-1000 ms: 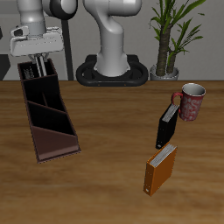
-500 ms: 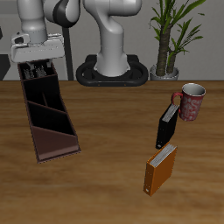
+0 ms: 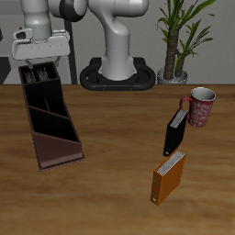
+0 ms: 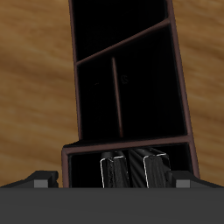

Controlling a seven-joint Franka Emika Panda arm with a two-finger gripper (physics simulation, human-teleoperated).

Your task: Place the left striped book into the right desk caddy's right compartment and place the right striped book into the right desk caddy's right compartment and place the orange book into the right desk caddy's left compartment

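now higher | end effector (image 3: 38,61) apparently apart | striped books (image 4: 131,169) in right compartment (image 3: 40,73)

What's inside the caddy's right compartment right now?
In the right compartment two striped books stand upright side by side, seen from the wrist view. Their lower parts are lost in the black interior. From the front, the hand sits just above that section.

The right desk caddy (image 3: 50,124) is dark maroon-brown outside and black inside. The orange book (image 3: 168,177) has white page edges. The mug (image 3: 198,107) is pink-patterned.
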